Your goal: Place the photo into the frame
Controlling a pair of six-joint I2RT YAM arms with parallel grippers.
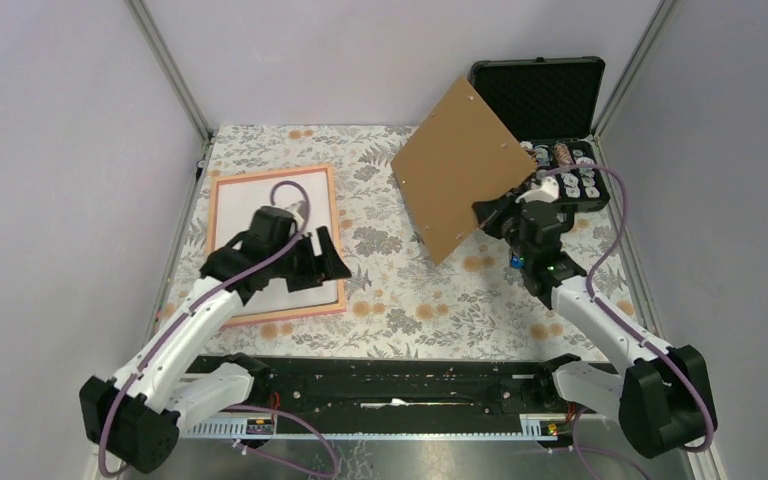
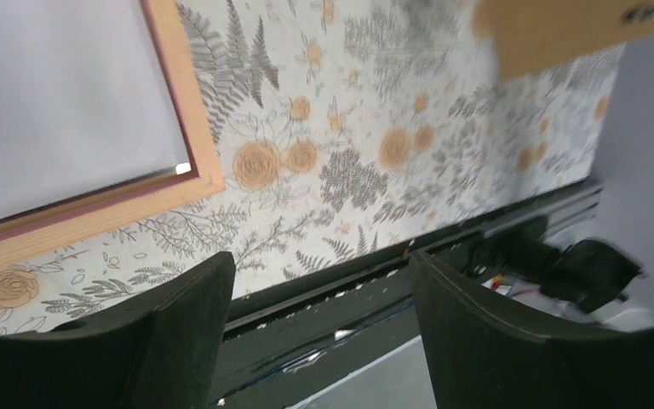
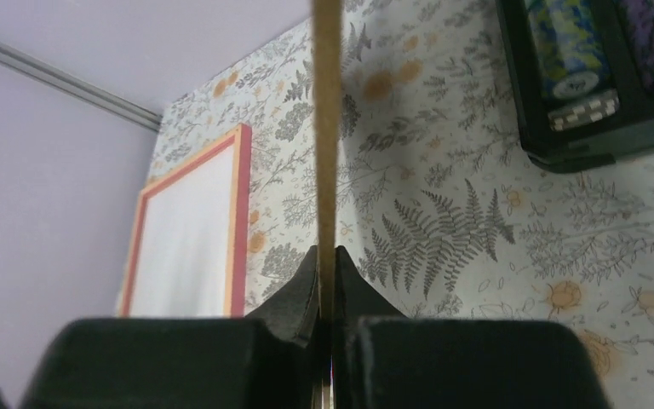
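The frame (image 1: pixel 336 240), with its salmon-pink border, lies flat on the left of the flowered cloth. Inside its border lies the photo (image 1: pixel 245 215), white back up; its printed side is hidden. My left gripper (image 1: pixel 322 258) hovers over the frame's near right part, open, with nothing between its fingers. In the left wrist view the frame's corner (image 2: pixel 179 102) and the white sheet (image 2: pixel 60 94) lie beyond the open left gripper (image 2: pixel 322 264). My right gripper (image 1: pixel 490 215) is shut on the lower edge of a brown backing board (image 1: pixel 460 165), held tilted in the air.
An open black case (image 1: pixel 540 95) holding poker chips (image 3: pixel 596 85) stands at the back right, behind the board. The right wrist view shows the board edge-on (image 3: pixel 327 128) between the right gripper's (image 3: pixel 327 256) fingers. A black rail (image 1: pixel 390 385) runs along the table's near edge.
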